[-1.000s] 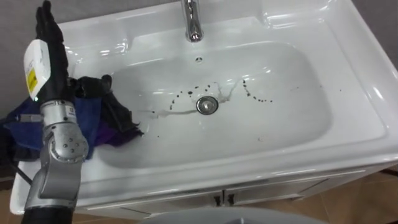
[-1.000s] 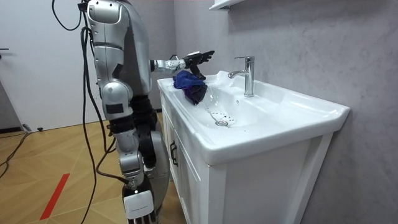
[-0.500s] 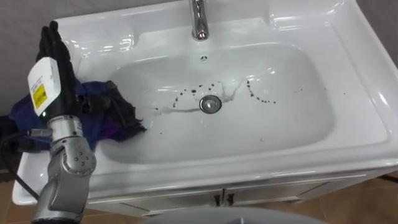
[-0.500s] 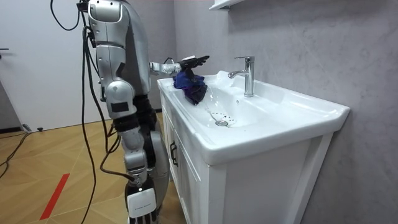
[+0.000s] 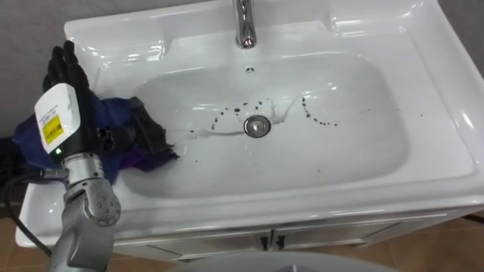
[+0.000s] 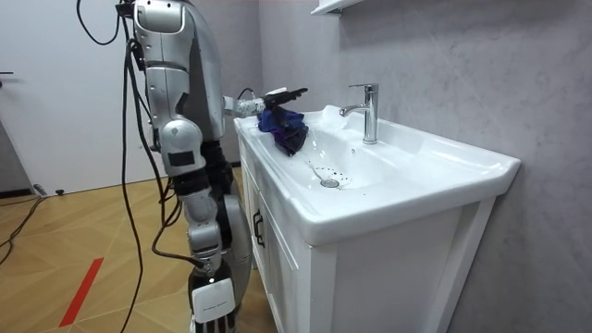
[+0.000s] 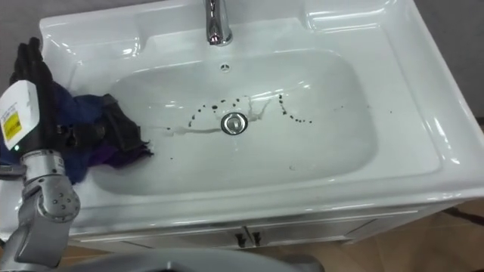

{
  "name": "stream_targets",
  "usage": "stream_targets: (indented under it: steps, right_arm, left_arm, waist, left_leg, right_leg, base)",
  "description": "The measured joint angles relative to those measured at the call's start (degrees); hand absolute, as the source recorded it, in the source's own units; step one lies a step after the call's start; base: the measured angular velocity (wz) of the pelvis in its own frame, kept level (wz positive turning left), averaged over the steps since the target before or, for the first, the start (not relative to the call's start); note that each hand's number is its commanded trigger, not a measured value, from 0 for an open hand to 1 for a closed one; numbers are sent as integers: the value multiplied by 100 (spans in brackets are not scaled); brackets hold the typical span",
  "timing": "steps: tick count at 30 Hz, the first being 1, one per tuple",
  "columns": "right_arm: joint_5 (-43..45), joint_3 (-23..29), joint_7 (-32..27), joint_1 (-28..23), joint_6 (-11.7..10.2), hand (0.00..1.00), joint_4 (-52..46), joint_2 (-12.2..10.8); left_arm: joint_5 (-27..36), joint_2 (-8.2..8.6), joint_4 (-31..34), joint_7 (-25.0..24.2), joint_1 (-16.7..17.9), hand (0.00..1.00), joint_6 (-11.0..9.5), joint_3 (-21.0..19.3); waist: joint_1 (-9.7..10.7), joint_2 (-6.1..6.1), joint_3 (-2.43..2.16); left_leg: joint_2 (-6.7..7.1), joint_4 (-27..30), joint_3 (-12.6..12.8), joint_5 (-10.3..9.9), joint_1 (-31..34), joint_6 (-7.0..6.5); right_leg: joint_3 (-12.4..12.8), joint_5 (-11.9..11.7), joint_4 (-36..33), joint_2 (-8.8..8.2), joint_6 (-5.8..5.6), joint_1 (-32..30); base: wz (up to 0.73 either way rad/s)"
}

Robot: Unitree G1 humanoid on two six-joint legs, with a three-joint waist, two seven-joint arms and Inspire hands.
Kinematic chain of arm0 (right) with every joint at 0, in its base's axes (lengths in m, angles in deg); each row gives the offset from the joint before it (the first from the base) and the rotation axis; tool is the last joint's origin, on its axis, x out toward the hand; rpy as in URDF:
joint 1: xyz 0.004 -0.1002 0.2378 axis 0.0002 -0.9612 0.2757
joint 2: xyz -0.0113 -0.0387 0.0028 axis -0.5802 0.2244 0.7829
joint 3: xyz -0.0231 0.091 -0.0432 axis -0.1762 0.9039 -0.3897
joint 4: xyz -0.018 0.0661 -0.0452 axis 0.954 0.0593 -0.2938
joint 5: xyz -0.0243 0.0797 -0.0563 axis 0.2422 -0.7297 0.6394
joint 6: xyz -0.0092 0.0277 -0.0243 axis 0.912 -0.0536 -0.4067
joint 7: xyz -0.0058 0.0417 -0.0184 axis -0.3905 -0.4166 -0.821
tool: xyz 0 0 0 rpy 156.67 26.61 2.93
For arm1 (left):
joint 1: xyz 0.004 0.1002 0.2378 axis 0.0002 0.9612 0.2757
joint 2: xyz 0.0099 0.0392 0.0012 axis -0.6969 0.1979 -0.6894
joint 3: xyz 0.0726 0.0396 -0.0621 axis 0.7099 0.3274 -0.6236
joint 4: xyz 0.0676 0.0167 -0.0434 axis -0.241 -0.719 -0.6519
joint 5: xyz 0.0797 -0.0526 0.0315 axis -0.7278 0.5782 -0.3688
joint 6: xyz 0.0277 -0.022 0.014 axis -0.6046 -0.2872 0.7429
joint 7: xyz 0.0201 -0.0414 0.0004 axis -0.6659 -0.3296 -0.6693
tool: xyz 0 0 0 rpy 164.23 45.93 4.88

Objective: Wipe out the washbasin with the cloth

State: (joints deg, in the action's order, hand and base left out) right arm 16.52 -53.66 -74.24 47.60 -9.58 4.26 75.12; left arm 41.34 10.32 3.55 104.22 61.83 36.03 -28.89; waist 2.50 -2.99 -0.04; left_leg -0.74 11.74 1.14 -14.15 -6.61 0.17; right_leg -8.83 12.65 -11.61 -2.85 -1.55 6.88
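A white basin (image 5: 446, 91) sits in a white vanity cabinet (image 6: 370, 277), and the robot stands in front of that cabinet on the room view's left. A chrome faucet (image 5: 243, 26) rises from the middle of the back rim, and the round metal drain (image 5: 257, 126) lies at the centre of the bowl. Small dark specks (image 5: 314, 113) are scattered in broken arcs around the drain, with a thin smear of water running from it toward the left.

A crumpled blue and dark purple cloth (image 5: 140, 132) lies on the basin's left rim. Its darker end drapes over the edge and down the left slope of the bowl, well apart from the drain.

The left hand (image 5: 72, 83) hovers just above the blue part of the cloth, its fingers straight and held close together, pointing toward the back wall. It holds nothing. Whether the palm touches the cloth cannot be told.

In the room view the right hand (image 6: 209, 301) hangs low beside the cabinet front, at the bottom edge. I cannot tell whether it is spread or closed
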Motion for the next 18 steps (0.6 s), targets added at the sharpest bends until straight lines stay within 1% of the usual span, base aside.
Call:
stream_targets:
  steps: [3, 7, 9, 11, 13, 18]
  right_arm:
    - [-1, -17, 11, -5, 15, 0, 1, 1]
    - [-3, -59, 55, 2, 112, 0, -1, 2]
    - [-4, -58, 57, 0, 112, 0, -10, 3]
    - [-10, -58, 54, 1, 122, 0, -10, 9]
    - [-11, -58, 53, -6, 123, 0, -10, 10]
    - [-27, -54, 31, -18, 125, 0, -102, 12]
  left_arm:
    - [-171, 0, -2, 23, 58, 0, 115, 144]
    - [-257, -5, -29, 62, 70, 0, 268, 248]
    - [-421, -6, -175, 145, 73, 0, 295, 256]
    - [-608, -6, -215, 152, 85, 0, 374, 312]
    - [-716, -6, -215, 161, 85, 0, 387, 331]
    - [-728, -6, -377, 293, 85, 0, 392, 398]
  waist:
    - [-9, 2, -2]
    - [-13, 6, -3]
    - [-15, 4, -4]
    - [-57, 6, -5]
    - [-72, 7, -7]
    - [-75, -6, -18]
  left_leg:
    - [0, 0, 14, 0, -4, 0]
    - [1, -3, 14, 0, -1, 0]
    - [1, -5, 12, 0, -4, 0]
    - [1, -5, 11, 0, -6, 0]
    - [1, -4, 8, 0, -8, 0]
    - [1, -5, 15, 0, -18, 0]
  right_leg:
    - [20, 1, 1, 1, -1, -34]
    - [22, 1, 1, 1, -1, -35]
    - [22, 1, 1, 2, -1, -5]
    - [23, 1, 0, 2, -1, -1]
    - [22, 1, 1, 2, -1, 1]
    - [27, 0, -1, 2, 0, -5]
  base:
    - [-1]
    - [0]
    - [0]
    - [0]
    - [0]
    - [0]
